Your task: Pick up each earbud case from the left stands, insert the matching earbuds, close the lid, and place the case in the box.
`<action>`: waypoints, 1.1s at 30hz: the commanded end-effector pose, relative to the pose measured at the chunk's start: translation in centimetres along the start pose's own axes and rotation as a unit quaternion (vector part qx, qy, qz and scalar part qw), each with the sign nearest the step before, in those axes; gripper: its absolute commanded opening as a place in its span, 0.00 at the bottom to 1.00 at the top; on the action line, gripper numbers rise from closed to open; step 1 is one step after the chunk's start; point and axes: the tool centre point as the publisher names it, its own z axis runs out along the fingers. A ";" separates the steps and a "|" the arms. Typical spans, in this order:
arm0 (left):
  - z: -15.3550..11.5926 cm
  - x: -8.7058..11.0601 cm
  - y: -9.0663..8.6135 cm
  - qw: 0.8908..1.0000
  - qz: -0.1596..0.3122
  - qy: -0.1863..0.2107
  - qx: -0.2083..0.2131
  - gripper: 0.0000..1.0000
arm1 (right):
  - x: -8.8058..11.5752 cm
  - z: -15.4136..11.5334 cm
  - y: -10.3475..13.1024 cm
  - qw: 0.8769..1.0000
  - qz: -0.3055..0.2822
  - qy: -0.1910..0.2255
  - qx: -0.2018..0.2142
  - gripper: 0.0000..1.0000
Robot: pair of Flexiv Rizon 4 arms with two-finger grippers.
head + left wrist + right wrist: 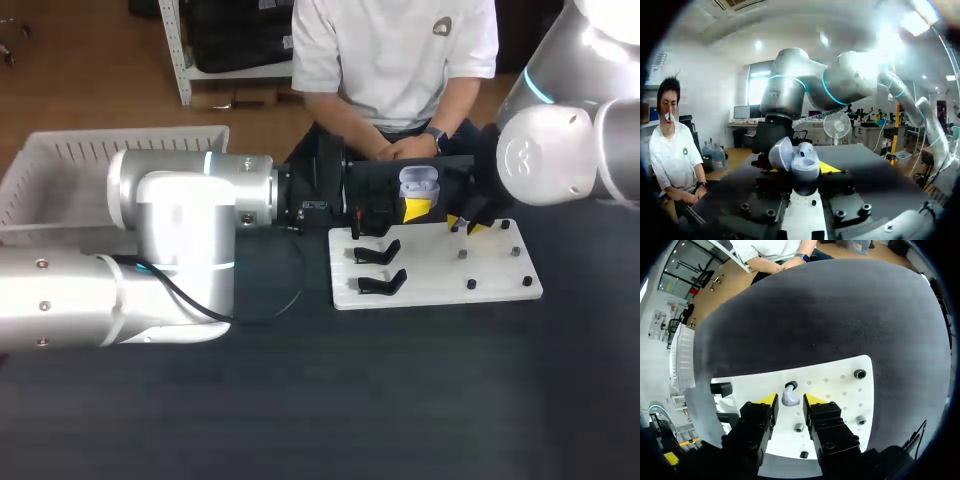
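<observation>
Flat on the dark, matte table (300, 400): a white board (500, 285), smooth, rectangular, round-cornered, drilled with small holes. On the board's left half, black hooked stands (382, 284), curled like open claws. On its right half, short dark pegs (859, 374), some of them metal-looking.

Above the board's far edge, lifted off it: the earbud case (418, 182), pale lavender-white, rounded and glossy, with lid (781, 152) swung open and tipped to one side. Pinched from both flanks by the left gripper (801, 172), black fingers pressed against the lower shell, yellow tips barely showing.

Low over the board's right half: the right gripper (790, 401), fingers spread, one yellow tip on each side of a single earbud (789, 398), with a narrow gap either way and no contact seen. Earbud pale and smooth, bulb and stem, standing with its stem in a black ring-topped peg (790, 385).

Blocking the head view: the bulky silver left arm (180, 240) across the table left of the board, and the round joint of the right arm (560, 150) over the board's far right corner.

Well left of the board, at the far table edge: a white slatted plastic box (90, 165).
</observation>
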 end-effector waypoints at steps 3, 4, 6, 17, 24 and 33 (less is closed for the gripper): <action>0.0 0.2 -0.1 1.000 0.002 -0.004 -0.003 0.00 | 0.2 0.1 0.1 1.000 0.000 0.001 0.001 0.26; 0.0 0.2 -0.1 1.000 0.002 -0.004 -0.003 0.00 | 0.2 0.1 0.1 1.000 -0.001 0.001 0.002 0.25; 0.0 0.2 -0.1 1.000 0.002 -0.004 -0.003 0.00 | 0.2 0.1 0.1 1.000 0.000 0.002 0.001 0.27; 0.0 0.2 -0.1 1.000 0.002 -0.004 -0.003 0.00 | 0.1 0.2 0.3 1.000 -0.003 0.003 0.003 0.12; 0.0 0.2 -0.1 1.000 0.002 -0.004 -0.003 0.00 | 0.2 0.1 0.4 1.000 -0.004 0.004 0.004 0.00; 0.0 0.2 -0.1 1.000 0.002 -0.004 -0.003 0.00 | 0.7 -2.5 0.7 1.000 -0.007 0.001 0.000 0.00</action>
